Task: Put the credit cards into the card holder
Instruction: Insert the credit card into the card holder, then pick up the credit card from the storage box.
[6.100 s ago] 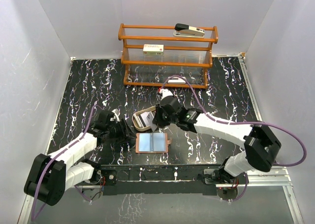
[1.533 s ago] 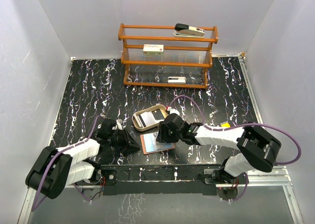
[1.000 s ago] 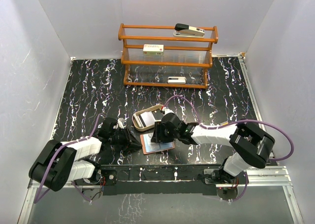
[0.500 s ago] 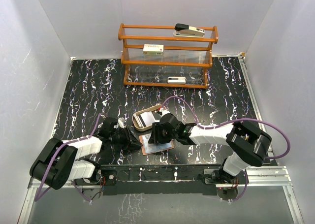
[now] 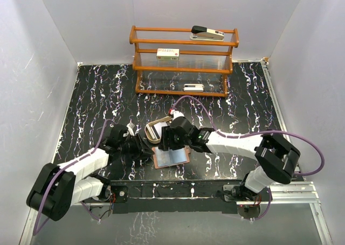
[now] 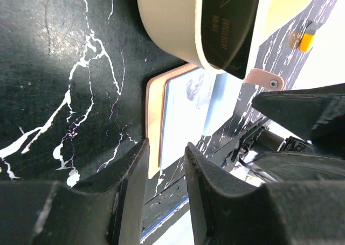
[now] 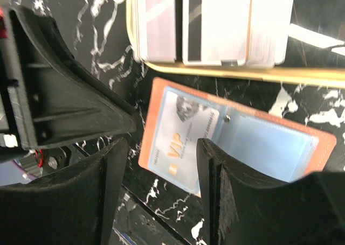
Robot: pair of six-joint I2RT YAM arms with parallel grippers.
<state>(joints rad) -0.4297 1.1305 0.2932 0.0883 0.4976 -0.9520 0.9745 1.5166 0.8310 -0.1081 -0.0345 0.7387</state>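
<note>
Two robot arms are stretching low and inward across the table [image 5: 91, 99], meeting over the wallet [image 5: 173, 159], which is lying open and flat near the front edge. The left gripper [image 6: 165, 151] is tilted about halfway between level and straight down. Its fingers are sitting a narrow gap apart at the wallet's left edge, and whether they are pinching the leather cannot be told. The right gripper [image 7: 161, 145] is hanging just above the wallet, its fingers partly open and gripping nothing. Below them a silvery card [image 7: 178, 134] marked "VIP" is lying on the wallet's left half; whether it is sitting inside the pocket is unclear. More cards [image 7: 215, 24], white and grey, one with a dark stripe, are resting in the tray [image 5: 151, 127] just behind the wallet.

The glossy tabletop is showing a black stone pattern with white veins, and plain white walls [image 5: 81, 19] are enclosing it on three sides. At the back, a wooden shelf [image 5: 183, 42] with clear slats is carrying a stapler [image 5: 207, 33] on top and a small white box [image 5: 167, 53] one tier down. The wallet is showing a reddish-brown leather border around shiny pale-blue pockets. The tray is oval and tan, with rounded walls.
</note>
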